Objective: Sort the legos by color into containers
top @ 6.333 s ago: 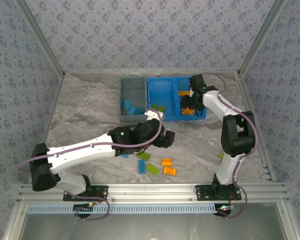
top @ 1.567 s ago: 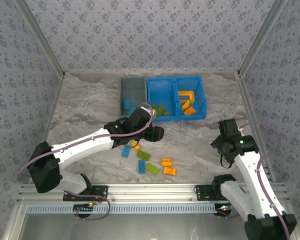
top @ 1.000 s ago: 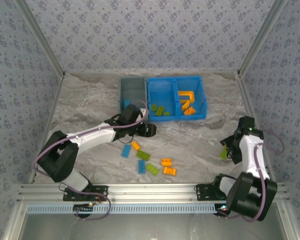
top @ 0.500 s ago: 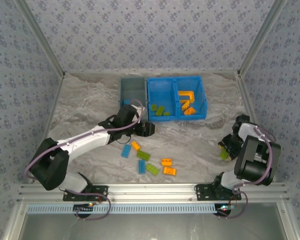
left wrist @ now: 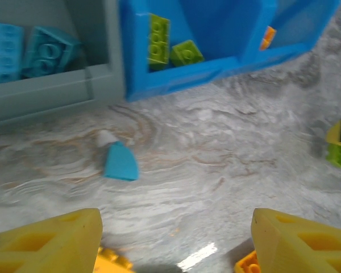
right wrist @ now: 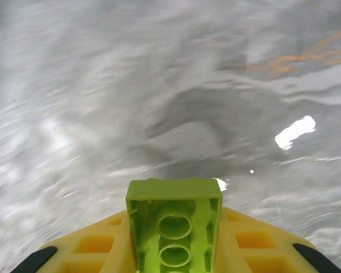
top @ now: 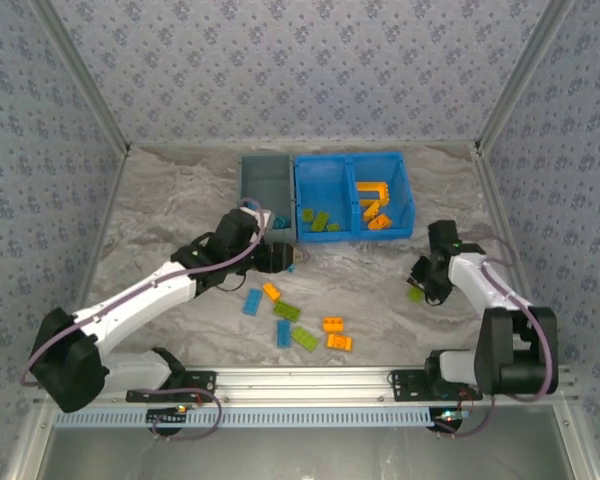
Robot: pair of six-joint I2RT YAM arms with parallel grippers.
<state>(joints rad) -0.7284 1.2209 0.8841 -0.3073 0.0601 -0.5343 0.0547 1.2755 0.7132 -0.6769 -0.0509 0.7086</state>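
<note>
While the left tool (left wrist: 176, 234) hangs part open and empty above marbled grey tabletop (left wrist: 216, 142), right tool (top: 421, 282) clamped on a glossy lime brick (right wrist: 174, 220), hollow round-tubed underside showing.

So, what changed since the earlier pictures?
The right gripper left the bright blue plastic bin, swung right, closed on a lime green studded brick and carried it inward. The left gripper, open, moved toward the grey-blue plastic bin. Loose bricks and bins stayed.
</note>
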